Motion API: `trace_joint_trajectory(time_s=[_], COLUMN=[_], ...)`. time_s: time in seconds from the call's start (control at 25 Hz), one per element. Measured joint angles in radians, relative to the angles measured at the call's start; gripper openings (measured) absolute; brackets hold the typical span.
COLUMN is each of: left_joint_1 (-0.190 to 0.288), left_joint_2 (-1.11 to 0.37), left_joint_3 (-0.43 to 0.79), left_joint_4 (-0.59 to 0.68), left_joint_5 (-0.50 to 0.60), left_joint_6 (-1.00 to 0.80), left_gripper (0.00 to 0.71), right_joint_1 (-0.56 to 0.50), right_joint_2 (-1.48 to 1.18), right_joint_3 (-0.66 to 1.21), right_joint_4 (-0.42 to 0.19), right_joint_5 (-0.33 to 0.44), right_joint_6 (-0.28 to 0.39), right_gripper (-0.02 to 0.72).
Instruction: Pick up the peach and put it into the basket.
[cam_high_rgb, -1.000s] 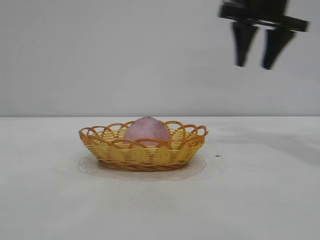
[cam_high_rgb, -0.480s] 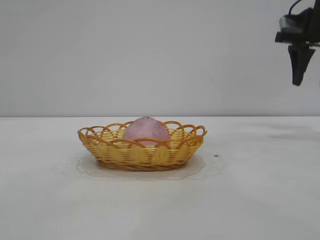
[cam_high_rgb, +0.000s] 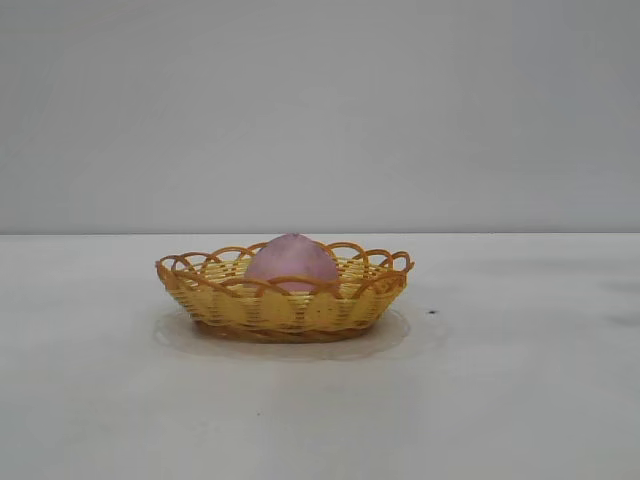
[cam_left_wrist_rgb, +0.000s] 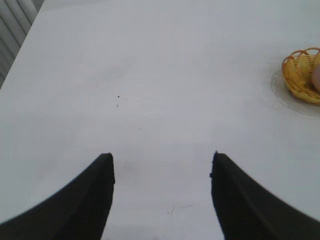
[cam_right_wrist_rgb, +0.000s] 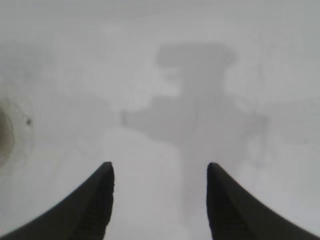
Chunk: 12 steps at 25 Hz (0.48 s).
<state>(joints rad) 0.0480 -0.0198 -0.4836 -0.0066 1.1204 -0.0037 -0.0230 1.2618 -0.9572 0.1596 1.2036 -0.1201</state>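
The peach sits inside the basket on the surface — little left to go wrong. Both end effectors, left and right, hang spread apart, empty, well clear — neither threatens the basket.

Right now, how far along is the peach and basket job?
Done: the peach sits inside the basket on the table, its top above the rim. In hand: nothing; the left tool and the right tool are both open, empty and above bare table, neither showing in the exterior view. Left: nothing visible; the placement looks complete.
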Motion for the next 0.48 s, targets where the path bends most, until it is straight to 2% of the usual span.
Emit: trace_joint_trajectory(time_s=[0.24, 0.28, 0.32, 0.48], left_joint_1=[0.000, 0.000, 0.000, 0.000], left_joint_2=[0.000, 0.000, 0.000, 0.000], left_joint_3=[0.000, 0.000, 0.000, 0.000], left_joint_4=[0.000, 0.000, 0.000, 0.000], left_joint_5=[0.000, 0.000, 0.000, 0.000], left_joint_6=[0.000, 0.000, 0.000, 0.000], left_gripper=[0.422, 0.422, 0.422, 0.422], right_joint_1=[-0.032, -0.038, -0.040, -0.041], right_joint_2=[-0.297, -0.351, -0.393, -0.562], right_joint_3=[0.172, 0.197, 0.222, 0.325], right_joint_4=[-0.006, -0.010, -0.013, -0.019], right_joint_5=[-0.008, -0.013, -0.018, -0.058], right_joint_6=[0.000, 0.000, 0.000, 0.000], right_gripper=[0.380, 0.335, 0.326, 0.330])
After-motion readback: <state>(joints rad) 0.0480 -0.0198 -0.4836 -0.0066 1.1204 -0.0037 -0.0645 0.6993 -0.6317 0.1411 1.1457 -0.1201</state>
